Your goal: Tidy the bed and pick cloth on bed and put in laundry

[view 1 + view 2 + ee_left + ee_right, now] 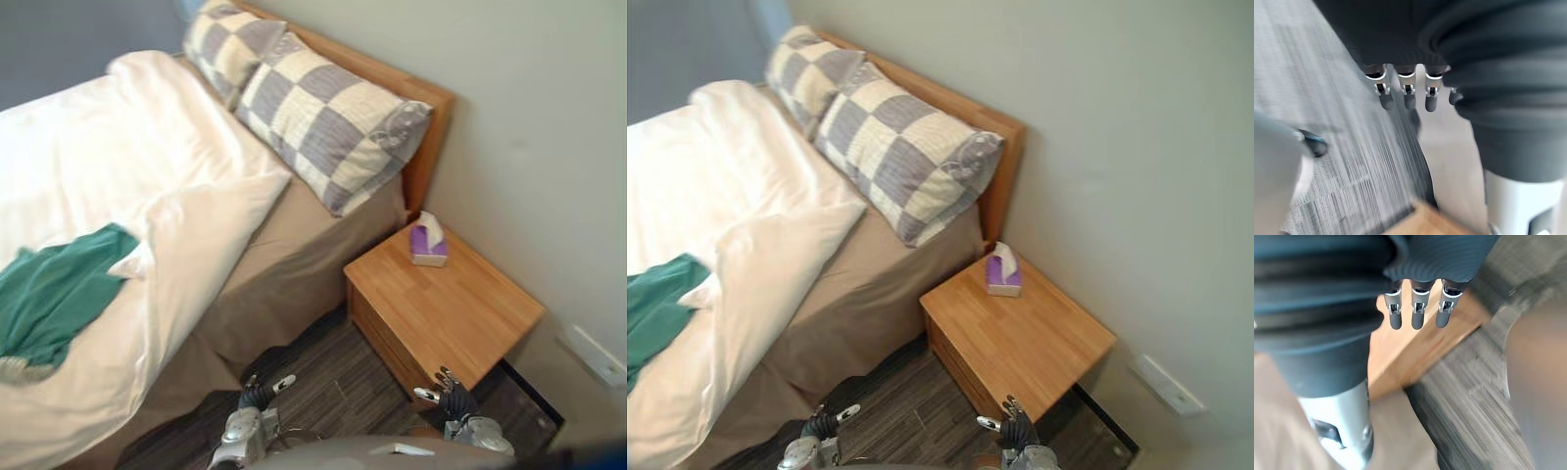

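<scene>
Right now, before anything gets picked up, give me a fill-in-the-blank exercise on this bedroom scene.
The green cloth lies on the white ____. The purple tissue box stands on the wooden ____. ____ checked pillows lean at the headboard. The left hand and right hand hold ____.
Missing: duvet; nightstand; two; nothing.

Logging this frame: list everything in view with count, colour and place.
bed: one, wooden headboard, against the wall.
duvet: one, white, rumpled over the bed.
pillows: two, grey-cream checked, at the bed's head.
cloth: one, green, on the duvet, away from the pillows.
sheet: one, tan, bared on the bed's side.
nightstand: one, light wood, beside the bed.
tissue box: one, purple, on the nightstand.
wall plate: one, white, low on the wall.
floor: grey carpet.
left hand: open, above the floor.
right hand: open, by the nightstand's near corner.
</scene>
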Controlling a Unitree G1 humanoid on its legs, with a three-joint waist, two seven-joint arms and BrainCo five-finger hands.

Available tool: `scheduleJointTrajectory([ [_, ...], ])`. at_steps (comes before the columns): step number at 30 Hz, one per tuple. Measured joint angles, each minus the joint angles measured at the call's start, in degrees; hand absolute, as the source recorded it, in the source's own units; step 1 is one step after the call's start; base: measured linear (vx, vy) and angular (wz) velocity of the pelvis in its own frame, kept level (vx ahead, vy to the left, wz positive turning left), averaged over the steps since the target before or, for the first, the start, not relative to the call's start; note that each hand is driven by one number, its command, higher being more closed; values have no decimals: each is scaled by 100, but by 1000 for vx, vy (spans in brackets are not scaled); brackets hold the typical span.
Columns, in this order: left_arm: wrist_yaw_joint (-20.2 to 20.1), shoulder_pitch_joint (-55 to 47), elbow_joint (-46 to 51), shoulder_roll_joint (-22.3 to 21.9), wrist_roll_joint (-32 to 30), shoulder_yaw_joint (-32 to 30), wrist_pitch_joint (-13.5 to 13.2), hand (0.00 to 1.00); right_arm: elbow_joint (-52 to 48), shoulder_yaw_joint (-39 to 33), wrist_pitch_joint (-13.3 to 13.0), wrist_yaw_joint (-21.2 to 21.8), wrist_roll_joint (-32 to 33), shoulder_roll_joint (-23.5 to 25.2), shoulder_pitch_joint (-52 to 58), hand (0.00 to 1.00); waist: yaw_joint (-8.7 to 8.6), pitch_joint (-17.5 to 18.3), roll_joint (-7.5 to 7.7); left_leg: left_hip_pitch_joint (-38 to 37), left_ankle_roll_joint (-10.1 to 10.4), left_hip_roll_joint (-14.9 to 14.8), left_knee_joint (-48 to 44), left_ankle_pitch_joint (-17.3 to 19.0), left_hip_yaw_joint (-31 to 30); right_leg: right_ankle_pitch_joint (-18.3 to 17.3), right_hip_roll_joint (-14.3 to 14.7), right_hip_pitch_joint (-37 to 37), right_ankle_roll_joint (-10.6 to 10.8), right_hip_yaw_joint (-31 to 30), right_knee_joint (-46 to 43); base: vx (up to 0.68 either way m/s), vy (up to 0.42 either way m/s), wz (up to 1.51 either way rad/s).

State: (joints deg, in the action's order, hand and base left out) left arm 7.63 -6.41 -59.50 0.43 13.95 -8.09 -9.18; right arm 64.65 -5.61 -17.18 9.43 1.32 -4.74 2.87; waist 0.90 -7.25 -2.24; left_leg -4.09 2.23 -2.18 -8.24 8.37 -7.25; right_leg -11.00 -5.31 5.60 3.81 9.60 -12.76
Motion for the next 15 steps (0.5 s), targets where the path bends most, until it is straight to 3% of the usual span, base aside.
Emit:
scheduleJointTrajectory([
  [2,-16,-22,47,-18,-9,-124,-87,0,-6,36,56,-7,11,12,30,0,1,-20,33,172,5,-130,-141,-5,965,-9,-44,220,-28,570,92,49,-129,142],
  [4,-11,-37,115,-13,-14,-119,-169,0,-5,60,152,-43,94,34,27,0,24,-43,78,312,-171,-216,-228,-113,1996,-41,-134,430,-79,1059,58,13,-11,143],
  [5,-12,-45,138,18,-40,-114,-227,0,-4,60,207,-77,167,36,22,0,42,-41,95,301,-276,-116,-188,-279,2134,-58,-208,525,-66,1185,48,10,71,115],
  [9,-9,-29,142,132,-233,-75,-356,0,-7,26,305,-98,195,181,-80,0,70,-49,274,178,-334,296,741,-853,1932,-190,-425,492,2,1378,127,-33,64,70],
  [10,-10,-40,137,155,-234,-35,-352,0,-12,-52,320,-94,195,169,-70,0,-3,-95,242,53,-231,356,1189,-945,1941,-197,-456,505,17,1506,138,-148,31,52],
  [11,-13,-27,133,151,-237,-18,-346,0,-20,-102,323,-97,196,174,-70,0,-21,-110,224,4,-223,347,1332,-877,2070,-198,-472,525,19,1548,148,-177,36,61],
  [12,-23,-5,133,152,-284,32,-335,0,-17,-230,376,-96,197,174,-38,0,-54,-116,213,-13,-15,305,1366,-732,2538,-161,-520,614,78,1676,227,-137,41,62],
  [14,-36,-32,124,132,-430,89,-315,0,-62,-374,428,-96,315,184,18,0,-131,-155,249,-12,11,244,1306,-708,3031,-148,-605,701,97,1831,257,-67,39,52],
  [15,-85,-25,124,137,-464,131,-278,0,-70,-380,430,-88,307,169,35,0,-125,-109,161,-16,4,231,1281,-715,3207,-168,-641,725,128,1868,235,-17,27,22],
])
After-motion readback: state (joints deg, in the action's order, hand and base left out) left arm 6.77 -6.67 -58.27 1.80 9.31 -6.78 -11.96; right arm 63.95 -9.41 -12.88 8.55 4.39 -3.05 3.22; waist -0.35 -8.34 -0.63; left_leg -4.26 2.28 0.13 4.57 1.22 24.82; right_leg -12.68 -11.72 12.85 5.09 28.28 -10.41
